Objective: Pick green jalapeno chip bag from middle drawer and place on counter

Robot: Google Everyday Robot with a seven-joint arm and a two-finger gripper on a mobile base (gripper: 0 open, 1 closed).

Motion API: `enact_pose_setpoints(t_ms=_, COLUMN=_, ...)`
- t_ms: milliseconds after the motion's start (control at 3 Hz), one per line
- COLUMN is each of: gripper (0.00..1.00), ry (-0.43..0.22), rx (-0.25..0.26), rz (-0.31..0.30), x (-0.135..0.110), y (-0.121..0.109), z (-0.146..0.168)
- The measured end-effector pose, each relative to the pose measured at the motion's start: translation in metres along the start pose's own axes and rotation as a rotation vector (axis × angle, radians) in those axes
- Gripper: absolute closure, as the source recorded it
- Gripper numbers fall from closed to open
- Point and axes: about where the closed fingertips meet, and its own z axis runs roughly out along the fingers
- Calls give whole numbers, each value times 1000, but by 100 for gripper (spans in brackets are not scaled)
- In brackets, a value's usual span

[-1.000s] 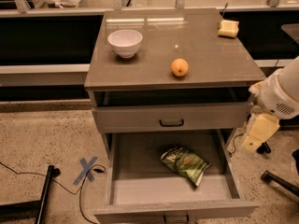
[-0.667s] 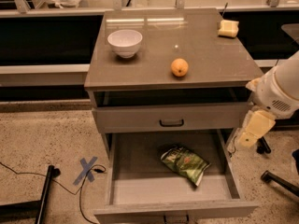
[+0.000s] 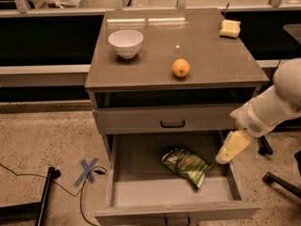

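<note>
The green jalapeno chip bag [image 3: 186, 165] lay flat on the floor of the open middle drawer [image 3: 155, 192], a little right of its centre. The gripper [image 3: 233, 147] hung over the right wall of the drawer, near the bag but apart from it, holding nothing. Whether it was open or closed, I could not tell. In my judgement, coming down so close to that wall it could knock against it, and the glossy bag could slip aside. On the counter [image 3: 211, 55], an orange fruit [image 3: 181, 68] and a white bowl [image 3: 125, 43] could be bumped by a careless placing.
</note>
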Motion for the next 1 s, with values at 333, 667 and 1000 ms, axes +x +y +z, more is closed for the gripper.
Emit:
enact_pose_setpoints(t_ms=333, gripper=0, ry=-80, rx=-29, rz=76, x=25, y=0, z=82)
enact_pose_setpoints(t_ms=667, gripper=0, ry=-133, rx=34, rz=100, x=23, y=-21, z=103)
enact_pose_setpoints(t_ms=1000, gripper=0, ry=-134, rx=38, rz=99, x=22, y=-22, z=103)
